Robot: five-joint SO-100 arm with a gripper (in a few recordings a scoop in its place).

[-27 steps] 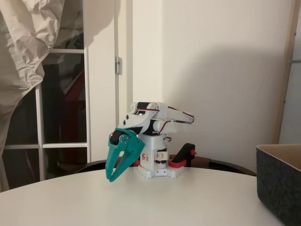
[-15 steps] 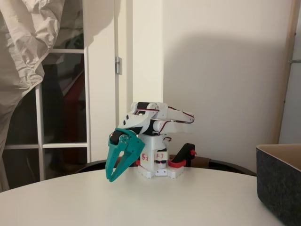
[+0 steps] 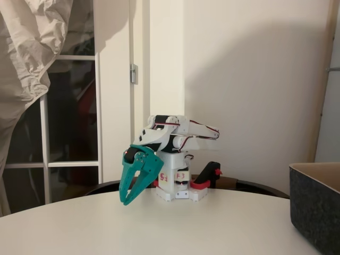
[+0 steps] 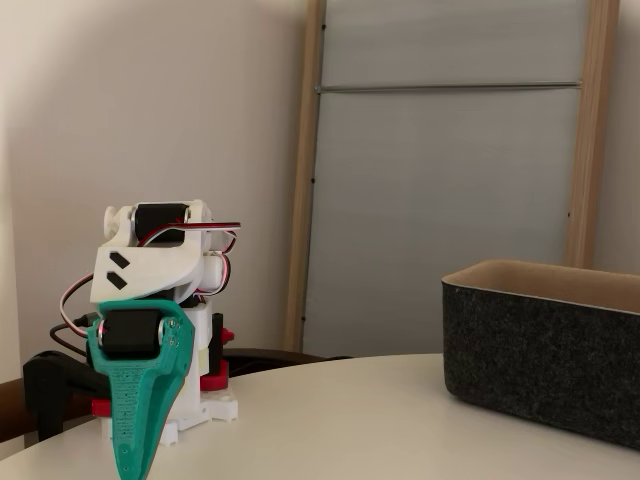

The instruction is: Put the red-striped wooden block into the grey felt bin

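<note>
The red-striped wooden block is out of view. The grey felt bin (image 3: 316,205) stands at the right edge of the white table; its dark felt wall (image 4: 545,353) and tan rim fill the right side in both fixed views. My teal gripper (image 3: 126,201) hangs folded in front of the arm's white base, tips pointing mostly forward well above the tabletop, far left of the bin. Its fingers are shut together with nothing between them, also seen end-on as one teal gripper (image 4: 130,462).
The white arm base (image 3: 178,183) sits at the table's far edge, held by red-and-black clamps (image 3: 207,178). A round white table (image 3: 159,228) spreads in front. A wall, window frame and pale cloth stand behind.
</note>
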